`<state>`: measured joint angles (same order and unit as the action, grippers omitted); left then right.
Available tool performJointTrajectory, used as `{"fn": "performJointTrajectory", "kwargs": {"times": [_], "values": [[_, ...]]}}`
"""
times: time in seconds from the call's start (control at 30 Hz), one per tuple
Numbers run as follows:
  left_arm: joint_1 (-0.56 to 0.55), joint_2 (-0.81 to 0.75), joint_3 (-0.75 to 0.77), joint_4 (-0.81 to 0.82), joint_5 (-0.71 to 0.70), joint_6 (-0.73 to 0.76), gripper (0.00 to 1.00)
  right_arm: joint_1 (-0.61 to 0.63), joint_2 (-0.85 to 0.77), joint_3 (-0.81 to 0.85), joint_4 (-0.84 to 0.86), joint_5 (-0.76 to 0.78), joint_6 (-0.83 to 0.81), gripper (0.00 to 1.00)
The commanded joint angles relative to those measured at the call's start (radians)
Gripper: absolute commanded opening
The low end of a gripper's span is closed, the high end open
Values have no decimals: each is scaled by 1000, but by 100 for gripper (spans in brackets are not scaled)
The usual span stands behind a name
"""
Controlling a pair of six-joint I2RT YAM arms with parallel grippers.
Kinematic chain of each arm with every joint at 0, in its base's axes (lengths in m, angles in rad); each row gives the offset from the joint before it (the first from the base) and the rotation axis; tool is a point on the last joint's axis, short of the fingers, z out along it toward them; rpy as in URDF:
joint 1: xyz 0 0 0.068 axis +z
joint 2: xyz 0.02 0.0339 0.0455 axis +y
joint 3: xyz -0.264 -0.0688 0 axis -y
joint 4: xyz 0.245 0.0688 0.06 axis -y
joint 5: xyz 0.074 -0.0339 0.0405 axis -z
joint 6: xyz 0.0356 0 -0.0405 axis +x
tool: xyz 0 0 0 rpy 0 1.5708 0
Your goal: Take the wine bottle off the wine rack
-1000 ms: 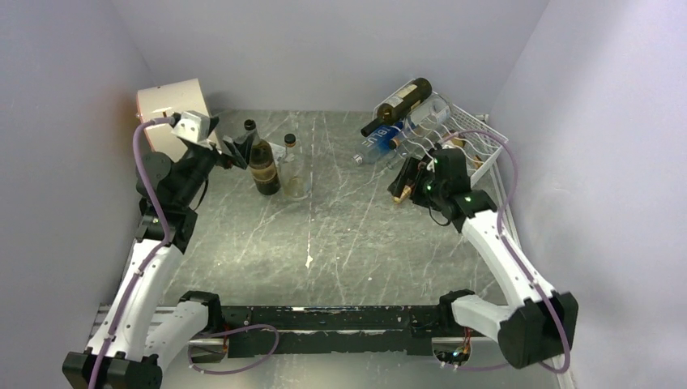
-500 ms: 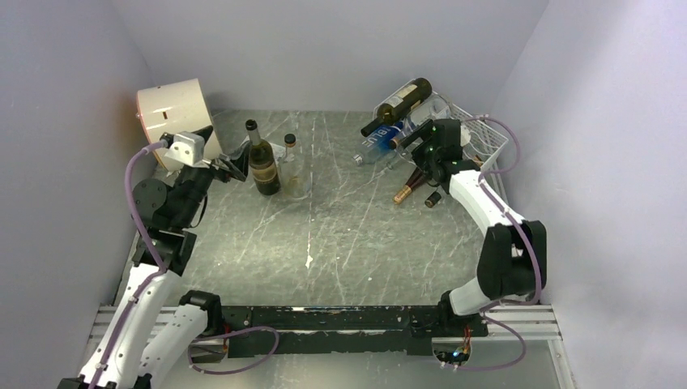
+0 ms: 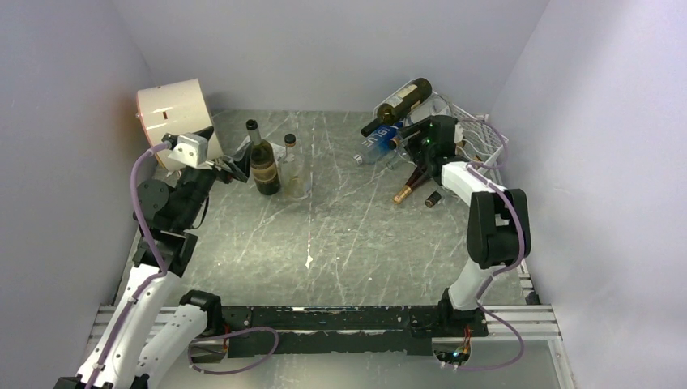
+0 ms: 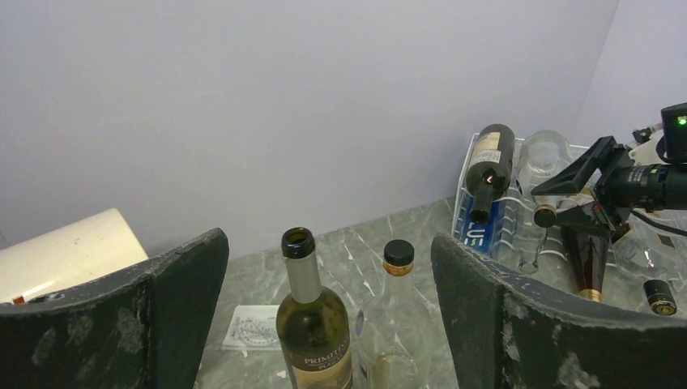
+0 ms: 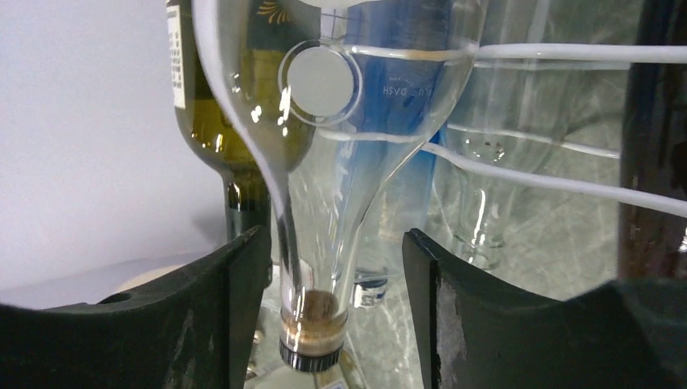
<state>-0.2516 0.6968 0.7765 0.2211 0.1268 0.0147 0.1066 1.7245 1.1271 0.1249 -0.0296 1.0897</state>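
The white wire wine rack (image 3: 484, 147) stands at the back right with several bottles lying in it. A clear wine bottle (image 3: 431, 112) lies there with its corked neck (image 5: 317, 279) pointing outward. My right gripper (image 3: 407, 136) is at that neck. In the right wrist view the gripper (image 5: 334, 243) is open, its fingers (image 5: 231, 316) either side of the neck with a gap on both sides. A dark green bottle (image 3: 403, 100) lies on the rack's top row. My left gripper (image 3: 235, 164) is open, far left, holding nothing.
An upright green bottle (image 4: 313, 328) and a clear black-capped bottle (image 4: 397, 316) stand ahead of my left gripper (image 4: 328, 243). A cream drum (image 3: 172, 109) sits back left. A blue bottle (image 3: 381, 144) and a brown bottle (image 3: 411, 184) occupy the rack's front. The right wall is close.
My right arm moved from the lower bottles to the clear bottle's neck and its jaws narrowed around it. My left gripper drew back slightly from the upright green bottle.
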Motion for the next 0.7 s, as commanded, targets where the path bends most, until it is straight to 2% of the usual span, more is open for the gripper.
{"fn": "performJointTrajectory", "kwargs": {"times": [0.0,0.2,0.3,0.43,0.67], "values": [[-7,-5,5,29,39,-1,97,-1,50,-7,137,-11,98,63],[-8,-11,10,28,69,-12,96,2,79,-31,227,-11,174,63],[-8,-11,9,32,100,-15,96,2,97,-29,259,-26,197,57],[-9,-10,9,34,123,-15,96,2,127,-23,301,-72,233,54],[-23,-1,7,28,109,-5,96,1,68,-81,356,-88,286,24]]}}
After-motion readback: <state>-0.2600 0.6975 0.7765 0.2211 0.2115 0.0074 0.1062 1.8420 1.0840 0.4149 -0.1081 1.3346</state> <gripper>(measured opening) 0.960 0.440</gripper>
